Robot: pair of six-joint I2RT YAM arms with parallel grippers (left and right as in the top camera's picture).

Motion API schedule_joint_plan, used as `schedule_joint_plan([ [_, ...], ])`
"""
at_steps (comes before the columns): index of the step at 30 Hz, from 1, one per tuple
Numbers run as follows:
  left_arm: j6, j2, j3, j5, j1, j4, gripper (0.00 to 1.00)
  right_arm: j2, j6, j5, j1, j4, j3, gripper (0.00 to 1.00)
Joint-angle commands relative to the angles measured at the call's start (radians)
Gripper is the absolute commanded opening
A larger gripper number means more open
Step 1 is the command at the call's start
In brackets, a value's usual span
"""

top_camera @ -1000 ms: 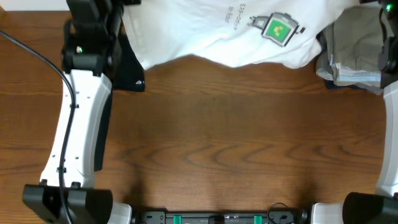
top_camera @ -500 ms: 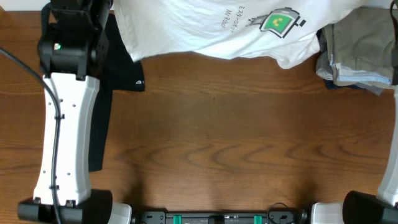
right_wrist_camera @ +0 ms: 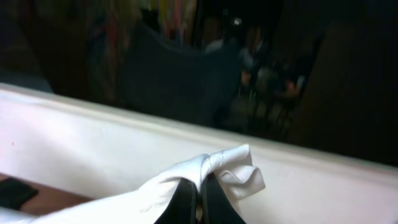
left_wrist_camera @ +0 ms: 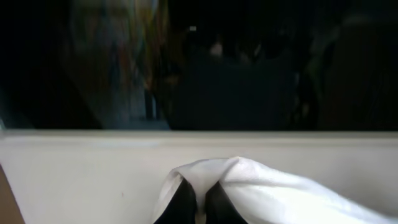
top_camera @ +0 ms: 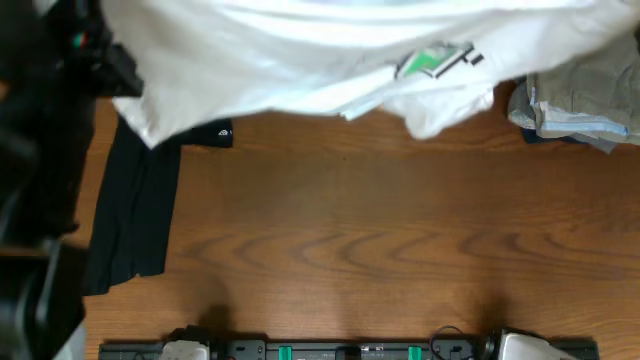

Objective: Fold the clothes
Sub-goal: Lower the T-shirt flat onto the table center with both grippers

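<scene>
Above the wooden table [top_camera: 350,250] the white shirt [top_camera: 300,50] has risen. The left gripper [left_wrist_camera: 199,200] and right gripper [right_wrist_camera: 199,198] pinch it tightly, ready for spreading.

The white shirt [top_camera: 300,50] carries a green square logo [top_camera: 432,62] with dark edging. The cloth at the black-fingered left gripper [left_wrist_camera: 198,202] and right gripper [right_wrist_camera: 198,199] is white. The black garment [top_camera: 135,210] has a tiny white logo [top_camera: 222,130]. The khaki garment [top_camera: 600,60] lies over a pale blue garment [top_camera: 570,115]. The table [top_camera: 380,230] is brown wood grain.
</scene>
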Motion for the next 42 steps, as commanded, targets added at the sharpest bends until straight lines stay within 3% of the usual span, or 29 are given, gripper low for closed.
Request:
schedule_joint_plan([
  [1, 0.022, 0.046, -0.003, -0.004, 0.007, -0.003, 0.06, 0.01, -0.03, 0.015, -0.005, 0.0, 0.013, 0.01],
  [10, 0.021, 0.235, -0.003, -0.005, 0.008, 0.063, 0.06, 0.183, -0.03, 0.015, -0.005, 0.073, 0.013, 0.01],
  [16, 0.021, 0.425, -0.003, -0.039, 0.026, 0.313, 0.06, 0.331, 0.038, 0.083, -0.005, 0.298, 0.013, 0.01],
  [22, 0.029, 0.556, -0.003, -0.037, 0.05, 0.667, 0.06, 0.422, 0.124, 0.049, -0.002, 0.604, 0.013, 0.01],
  [25, 0.045, 0.544, -0.002, -0.011, 0.049, 0.708, 0.06, 0.416, 0.136, 0.045, -0.001, 0.626, 0.032, 0.01],
  [28, 0.044, 0.521, -0.002, 0.016, 0.048, 0.621, 0.06, 0.412, 0.135, 0.036, -0.001, 0.542, 0.051, 0.01],
  [36, 0.013, 0.528, -0.005, 0.086, 0.048, 0.107, 0.06, 0.472, 0.067, 0.029, 0.002, 0.059, 0.048, 0.01],
  [42, 0.005, 0.545, -0.006, 0.086, 0.048, -0.245, 0.06, 0.546, 0.056, 0.029, 0.002, -0.213, 0.048, 0.01],
])
